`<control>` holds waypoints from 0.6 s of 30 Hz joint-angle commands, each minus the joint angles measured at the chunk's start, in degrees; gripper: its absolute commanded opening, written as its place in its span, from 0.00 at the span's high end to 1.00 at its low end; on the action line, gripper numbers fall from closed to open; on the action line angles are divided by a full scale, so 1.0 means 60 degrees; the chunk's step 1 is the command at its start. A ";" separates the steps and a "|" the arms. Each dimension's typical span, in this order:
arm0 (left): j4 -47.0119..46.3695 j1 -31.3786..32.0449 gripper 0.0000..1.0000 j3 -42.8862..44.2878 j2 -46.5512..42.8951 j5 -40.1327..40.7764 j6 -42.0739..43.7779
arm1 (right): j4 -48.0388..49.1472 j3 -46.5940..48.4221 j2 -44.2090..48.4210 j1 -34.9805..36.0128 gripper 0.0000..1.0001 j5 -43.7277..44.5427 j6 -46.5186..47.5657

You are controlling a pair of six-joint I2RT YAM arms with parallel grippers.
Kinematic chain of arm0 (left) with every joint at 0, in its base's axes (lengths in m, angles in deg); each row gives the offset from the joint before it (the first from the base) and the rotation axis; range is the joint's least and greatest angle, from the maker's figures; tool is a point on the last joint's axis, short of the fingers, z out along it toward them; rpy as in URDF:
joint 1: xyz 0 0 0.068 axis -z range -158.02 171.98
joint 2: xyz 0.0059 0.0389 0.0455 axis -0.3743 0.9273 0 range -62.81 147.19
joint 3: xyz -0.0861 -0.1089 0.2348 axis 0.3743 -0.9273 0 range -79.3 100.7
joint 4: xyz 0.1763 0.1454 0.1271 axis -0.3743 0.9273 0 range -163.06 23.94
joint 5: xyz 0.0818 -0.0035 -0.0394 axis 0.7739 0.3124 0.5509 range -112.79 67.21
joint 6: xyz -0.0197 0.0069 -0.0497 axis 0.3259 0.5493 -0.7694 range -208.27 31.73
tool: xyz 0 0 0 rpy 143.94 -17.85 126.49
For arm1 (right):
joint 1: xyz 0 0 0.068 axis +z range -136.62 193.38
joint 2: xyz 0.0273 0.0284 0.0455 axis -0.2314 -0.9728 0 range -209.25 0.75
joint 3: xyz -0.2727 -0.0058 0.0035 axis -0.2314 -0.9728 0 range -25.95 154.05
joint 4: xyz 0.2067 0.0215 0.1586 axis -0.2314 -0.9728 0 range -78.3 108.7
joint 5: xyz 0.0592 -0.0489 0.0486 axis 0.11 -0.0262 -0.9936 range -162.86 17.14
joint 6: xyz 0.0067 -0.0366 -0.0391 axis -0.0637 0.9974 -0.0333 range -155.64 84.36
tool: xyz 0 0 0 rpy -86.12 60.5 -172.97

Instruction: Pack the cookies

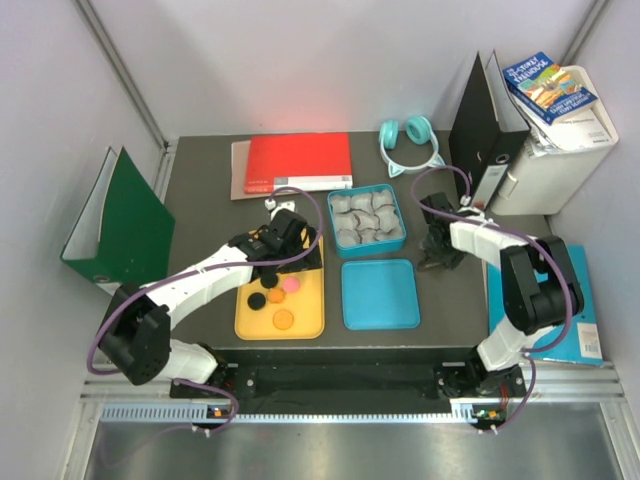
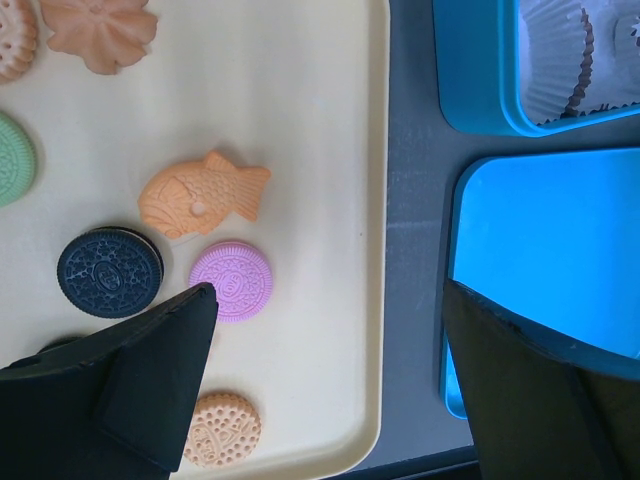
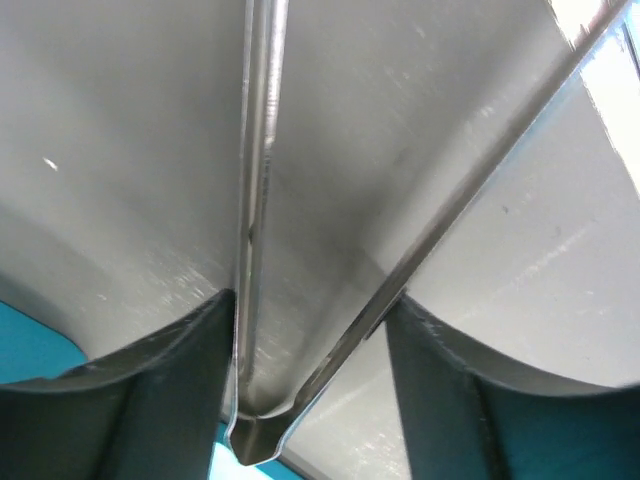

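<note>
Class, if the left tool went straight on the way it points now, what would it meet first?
The open left tool would likely land on bare yellow tray, between the pink cookie and the tray's rim; one finger may clip that cookie, depth being unclear.

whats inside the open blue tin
Crinkled white paper cups fill the blue tin. What sits in each cup is too small to tell; the tin floor beneath them is covered.
</note>
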 commanded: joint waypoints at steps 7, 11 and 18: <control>-0.0337 0.0072 0.02 -0.0051 -0.0023 -0.0129 -0.0085 | -0.0737 -0.1440 0.1531 -0.0090 0.62 -0.0643 0.0590; -0.0337 0.0102 0.02 -0.0065 -0.0038 -0.0114 -0.0114 | -0.1175 -0.1631 0.2849 0.0129 0.58 -0.0453 0.0824; -0.0293 0.0116 0.02 0.0052 -0.0009 0.0003 -0.0070 | -0.1966 -0.1734 0.5178 0.0803 0.52 -0.0322 0.1073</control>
